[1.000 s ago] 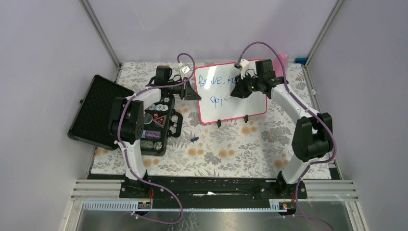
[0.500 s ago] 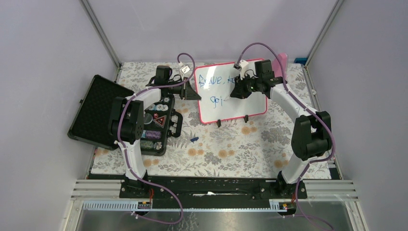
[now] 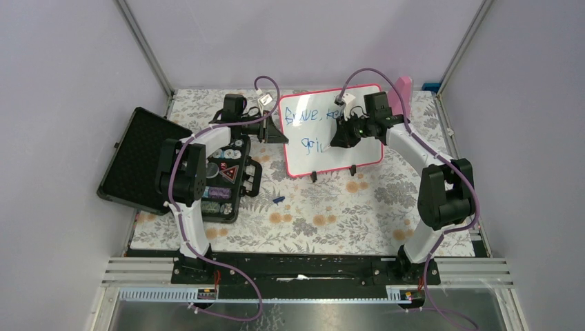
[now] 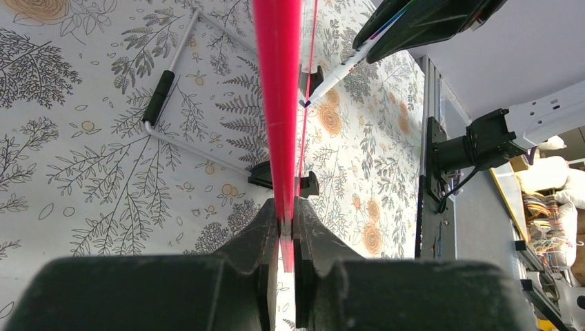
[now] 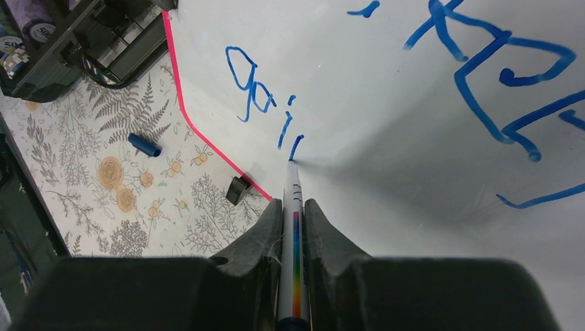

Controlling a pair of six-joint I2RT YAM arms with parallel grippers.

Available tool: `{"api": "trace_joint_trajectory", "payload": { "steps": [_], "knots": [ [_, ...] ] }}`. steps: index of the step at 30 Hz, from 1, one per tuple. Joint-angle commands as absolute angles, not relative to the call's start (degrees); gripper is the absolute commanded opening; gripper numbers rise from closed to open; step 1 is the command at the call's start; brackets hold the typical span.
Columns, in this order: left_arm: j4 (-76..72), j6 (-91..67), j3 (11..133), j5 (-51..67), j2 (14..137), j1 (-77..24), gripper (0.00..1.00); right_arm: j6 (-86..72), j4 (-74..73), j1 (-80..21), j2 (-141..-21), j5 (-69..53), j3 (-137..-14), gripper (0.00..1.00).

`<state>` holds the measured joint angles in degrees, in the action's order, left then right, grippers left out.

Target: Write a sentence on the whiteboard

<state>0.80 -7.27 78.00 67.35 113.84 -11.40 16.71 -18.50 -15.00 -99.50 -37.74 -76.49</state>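
Upper line of the sentence: legible from above only to "Brave, ke", the rest covered by the right gripper; in the right wrist view its strokes run off the top and right edges. Face of the whiteboard: unseen from the left wrist, frame edge-on, blurred. Rear of the marker: hidden between fingers. Contents of the case: too small to identify.

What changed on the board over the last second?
The right hand, shut on the marker, shifted slightly toward the arms' bases in the top view, adding a fresh blue stroke after "goi" on the whiteboard. The left hand still clamps the board's red edge; the board has not moved.
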Motion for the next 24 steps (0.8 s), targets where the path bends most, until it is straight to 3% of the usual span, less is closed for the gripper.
{"api": "trace_joint_trajectory", "payload": {
  "steps": [1,24],
  "knots": [
    [-0.09,-5.63,80.19,68.81,113.45,-11.06,0.00,17.84,-16.61,-15.29,-98.12,-37.05,-75.51,0.00],
    [-0.09,-5.62,80.02,68.91,113.29,-11.07,0.00,16.32,-16.69,-15.28,-97.79,-37.21,-80.57,0.00]
  ]
}}
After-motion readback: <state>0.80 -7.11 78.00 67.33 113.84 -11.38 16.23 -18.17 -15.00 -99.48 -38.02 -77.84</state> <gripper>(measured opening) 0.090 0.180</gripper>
